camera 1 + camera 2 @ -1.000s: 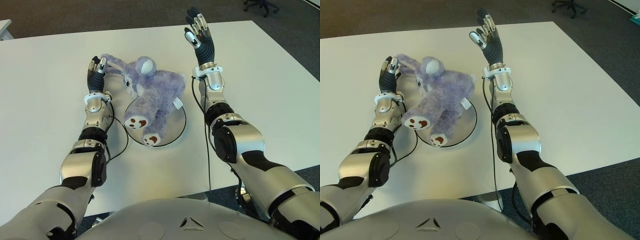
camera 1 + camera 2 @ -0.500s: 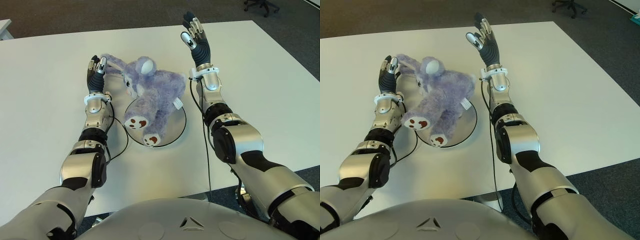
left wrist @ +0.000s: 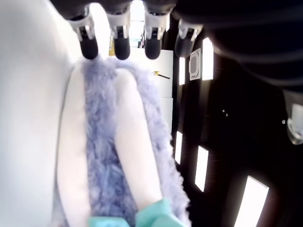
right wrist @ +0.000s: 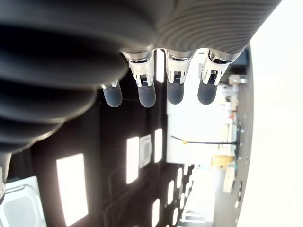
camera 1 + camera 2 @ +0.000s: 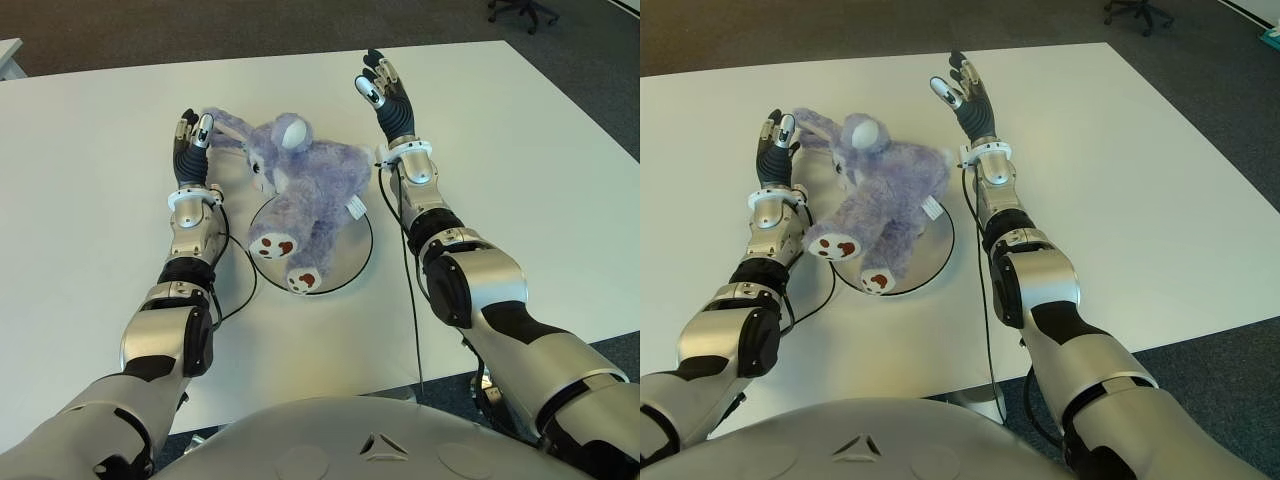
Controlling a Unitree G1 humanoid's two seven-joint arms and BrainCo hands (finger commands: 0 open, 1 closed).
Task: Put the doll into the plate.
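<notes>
A purple plush doll (image 5: 305, 185) lies on its side across the round dark-rimmed plate (image 5: 352, 252), feet toward me, head and long ears hanging over the plate's far left side. My left hand (image 5: 190, 135) is beside the doll's ear, its fingers straight and holding nothing. In the left wrist view the ear (image 3: 104, 156) lies just below the extended fingertips (image 3: 120, 47). My right hand (image 5: 384, 92) is raised to the right of the doll's head, fingers spread and apart from it. Nothing shows between the straight fingers (image 4: 147, 97) in the right wrist view.
The white table (image 5: 520, 150) stretches wide on both sides of the plate. Black cables (image 5: 410, 260) run along both forearms onto the tabletop. Dark carpet and an office chair (image 5: 520, 10) lie beyond the far right edge.
My right hand has come down and to the left, closer to the doll's head. The left hand, the doll and the plate have not moved.
</notes>
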